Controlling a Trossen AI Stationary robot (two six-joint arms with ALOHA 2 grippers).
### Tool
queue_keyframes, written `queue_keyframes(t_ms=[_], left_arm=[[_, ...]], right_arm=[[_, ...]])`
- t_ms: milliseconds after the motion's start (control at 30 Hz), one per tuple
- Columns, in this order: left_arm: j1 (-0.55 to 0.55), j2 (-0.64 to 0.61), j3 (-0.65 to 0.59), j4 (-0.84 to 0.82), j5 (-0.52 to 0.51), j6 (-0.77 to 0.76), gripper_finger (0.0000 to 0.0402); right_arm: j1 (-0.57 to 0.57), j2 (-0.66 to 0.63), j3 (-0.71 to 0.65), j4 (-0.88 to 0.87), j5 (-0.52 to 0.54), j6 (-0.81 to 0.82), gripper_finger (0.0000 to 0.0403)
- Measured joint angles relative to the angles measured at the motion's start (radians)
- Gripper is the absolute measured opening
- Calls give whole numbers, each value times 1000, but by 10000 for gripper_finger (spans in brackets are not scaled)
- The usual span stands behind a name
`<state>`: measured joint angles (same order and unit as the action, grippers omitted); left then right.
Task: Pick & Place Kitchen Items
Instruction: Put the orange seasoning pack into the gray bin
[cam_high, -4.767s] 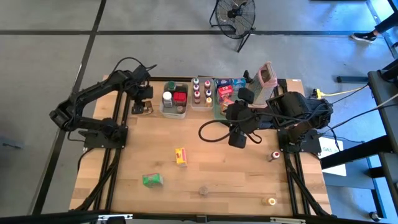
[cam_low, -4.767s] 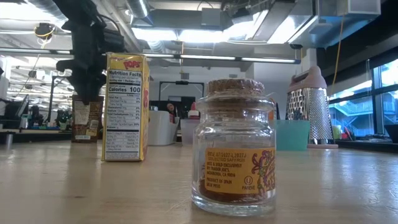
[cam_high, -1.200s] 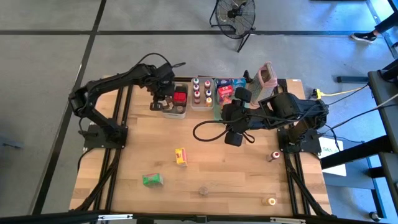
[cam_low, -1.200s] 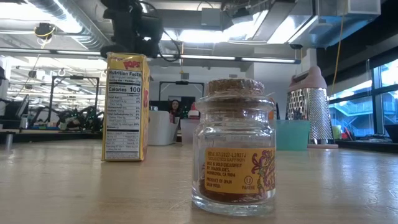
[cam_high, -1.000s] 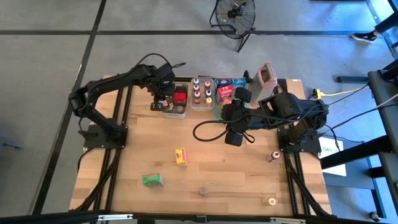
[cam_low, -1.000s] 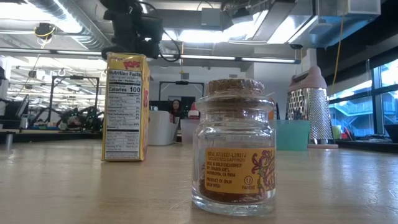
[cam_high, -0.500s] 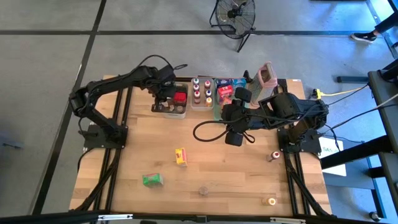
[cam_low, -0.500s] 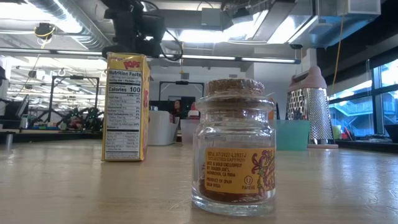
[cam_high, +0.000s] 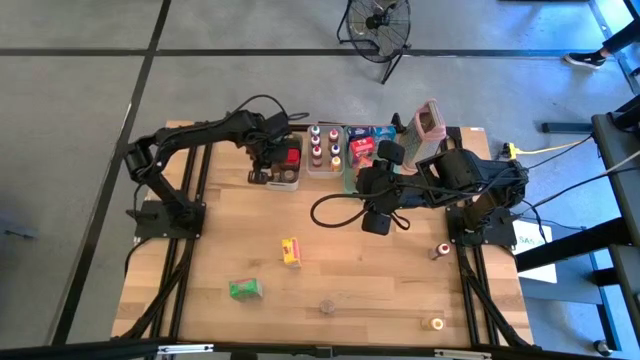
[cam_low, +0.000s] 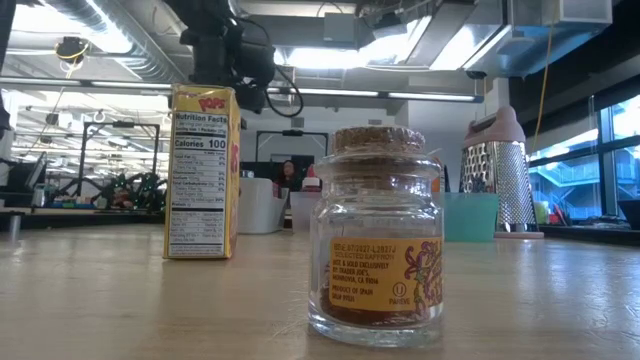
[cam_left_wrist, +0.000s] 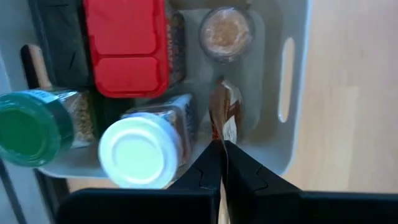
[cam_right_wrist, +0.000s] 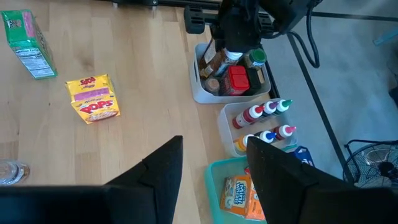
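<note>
High: left hand (cam_high: 267, 160) over grey tub (cam_high: 291, 184) at surface's far edge, right hand (cam_high: 379, 222) parked mid-surface; left wrist: fingers (cam_left_wrist: 208, 163) pinched shut on brown packet (cam_left_wrist: 225, 115) inside tub; right wrist: fingers (cam_right_wrist: 163, 163) parted, empty.

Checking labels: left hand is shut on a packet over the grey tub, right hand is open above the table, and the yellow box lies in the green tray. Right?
Not quite. The yellow box lies on the bare wooden table, not in the green tray, as the high view shows. The left hand and right hand parts stand.
</note>
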<state>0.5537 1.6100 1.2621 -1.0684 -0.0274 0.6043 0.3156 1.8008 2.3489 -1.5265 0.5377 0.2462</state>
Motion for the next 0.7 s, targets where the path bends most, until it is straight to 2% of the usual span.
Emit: queue_keyframes(t_ms=[333, 700], left_arm=[[0, 0, 0, 24, -79, -48, 2], [0, 0, 0, 23, -83, -123, 2]], right_arm=[[0, 0, 0, 0, 0, 0, 180], [0, 0, 0, 0, 1, 0, 180]])
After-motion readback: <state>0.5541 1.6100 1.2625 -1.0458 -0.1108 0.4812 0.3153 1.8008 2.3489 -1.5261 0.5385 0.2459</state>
